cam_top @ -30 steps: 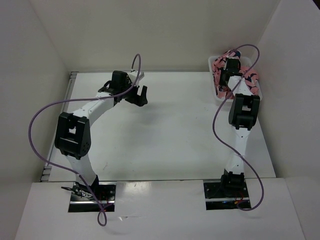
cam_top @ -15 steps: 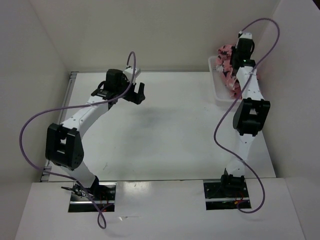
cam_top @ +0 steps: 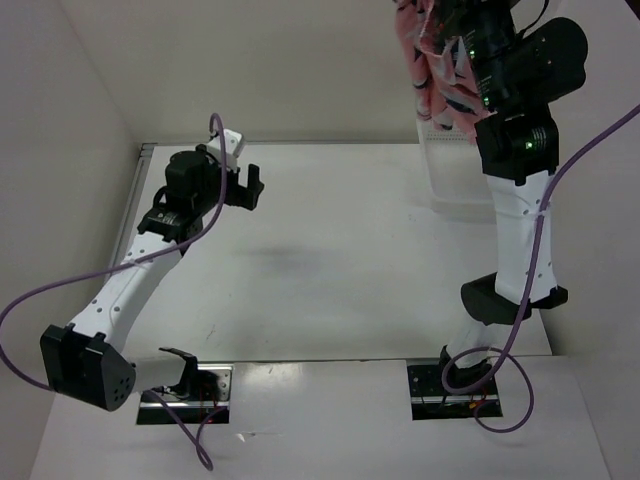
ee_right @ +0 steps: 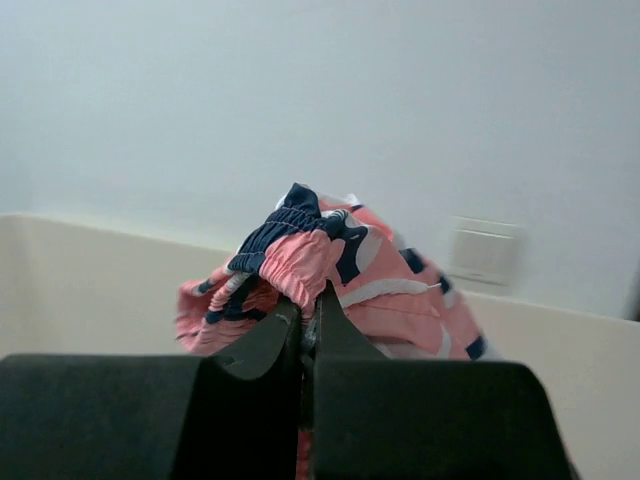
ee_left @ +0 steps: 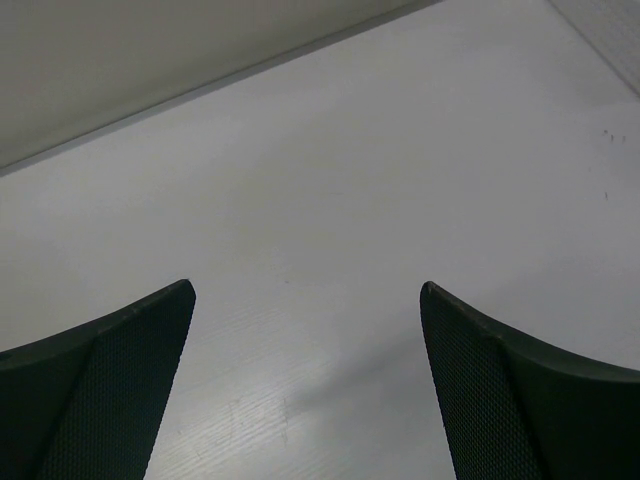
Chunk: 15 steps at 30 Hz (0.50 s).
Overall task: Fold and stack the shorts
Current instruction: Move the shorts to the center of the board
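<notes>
The coral-pink shorts (cam_top: 430, 70) with navy and white shapes hang high in the air at the back right, above the white basket (cam_top: 441, 186). In the right wrist view, my right gripper (ee_right: 308, 300) is shut on the gathered waistband of the shorts (ee_right: 320, 255), and the cloth bunches over the fingertips. My left gripper (cam_top: 246, 186) hovers over the back left of the table. It stands open with nothing between its fingers (ee_left: 110, 370); only bare table (ee_left: 320, 200) shows in the left wrist view.
White walls enclose the table on the left, back and right. The basket sits against the back right corner, below the raised right arm (cam_top: 520, 150). Purple cables loop off both arms.
The right gripper has shut on the shorts and lifted them up out of the basket. The left arm has risen and its gripper has shifted slightly left.
</notes>
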### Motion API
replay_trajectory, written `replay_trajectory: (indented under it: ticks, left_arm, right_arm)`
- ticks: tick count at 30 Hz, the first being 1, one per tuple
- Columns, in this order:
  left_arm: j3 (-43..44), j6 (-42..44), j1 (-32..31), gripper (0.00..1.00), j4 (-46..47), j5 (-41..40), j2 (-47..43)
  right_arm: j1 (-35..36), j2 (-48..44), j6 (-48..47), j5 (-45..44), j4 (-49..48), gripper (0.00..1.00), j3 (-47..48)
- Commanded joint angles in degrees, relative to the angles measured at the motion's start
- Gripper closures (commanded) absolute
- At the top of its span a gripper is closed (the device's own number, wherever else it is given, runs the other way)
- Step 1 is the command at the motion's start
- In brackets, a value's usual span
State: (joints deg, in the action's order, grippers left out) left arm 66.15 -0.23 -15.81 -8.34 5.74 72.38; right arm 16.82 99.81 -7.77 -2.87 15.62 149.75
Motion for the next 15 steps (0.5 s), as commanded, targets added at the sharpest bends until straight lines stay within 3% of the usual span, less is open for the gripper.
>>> replay_trajectory:
  ticks: [1, 6, 7, 8, 9, 11, 15]
  left_arm:
    - [-1.4, 0.2, 3.3, 0.00, 3.7, -1.9, -3.3]
    - [-3.7, 0.2, 9.6, 0.00, 4.2, -1.1, -8.1]
    - [-4.8, 0.2, 10.4, 0.00, 4.2, -1.1, -9.3]
    - [-5.4, 0.2, 11.1, 0.00, 4.2, -0.2, -9.9]
    - [-6.0, 0.2, 11.8, 0.00, 3.6, 1.0, -10.4]
    - [-8.1, 0.2, 11.8, 0.00, 2.9, 1.0, -11.1]
    - [-9.5, 0.2, 11.8, 0.00, -0.6, 3.4, -9.8]
  right_arm:
    - [2.5, 3.9, 8.9, 8.1, 7.8, 1.00, 0.5]
    - [2.5, 3.3, 18.2, 11.8, 10.4, 0.96, -10.5]
    - [2.5, 2.1, 18.9, 11.8, 11.0, 0.87, -13.5]
    - [2.5, 1.2, 18.9, 12.8, 11.0, 0.65, -20.9]
    - [2.5, 0.2, 18.9, 12.8, 11.0, 0.53, -25.2]
    - [-0.1, -2.6, 17.7, 11.7, 10.5, 0.09, -37.3]
    - [-7.7, -2.0, 16.0, 8.0, 11.3, 0.07, -44.2]
